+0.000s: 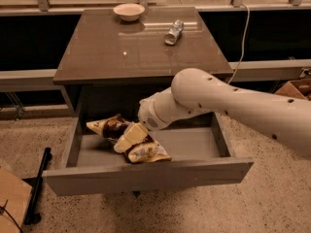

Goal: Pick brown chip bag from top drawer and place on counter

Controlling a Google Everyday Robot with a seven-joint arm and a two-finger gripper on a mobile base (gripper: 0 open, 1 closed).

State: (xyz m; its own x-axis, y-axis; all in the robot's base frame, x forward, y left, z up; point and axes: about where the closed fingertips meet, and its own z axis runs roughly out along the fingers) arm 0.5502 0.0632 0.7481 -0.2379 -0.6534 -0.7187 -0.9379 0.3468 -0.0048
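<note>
The brown chip bag [112,127] lies crumpled in the open top drawer [146,176], left of centre, with cream ends and a dark brown middle. My gripper [125,141] reaches down from the right into the drawer and sits on top of the middle of the bag, covering part of it. The white arm [228,101] crosses over the drawer's right half. The counter [136,47] is the glossy grey-brown top above the drawer.
A white bowl [129,11] stands at the counter's back edge. A small silver can [173,32] lies on its side at the back right. A cardboard box [294,87] is on the floor at right; a black stand [36,188] at lower left.
</note>
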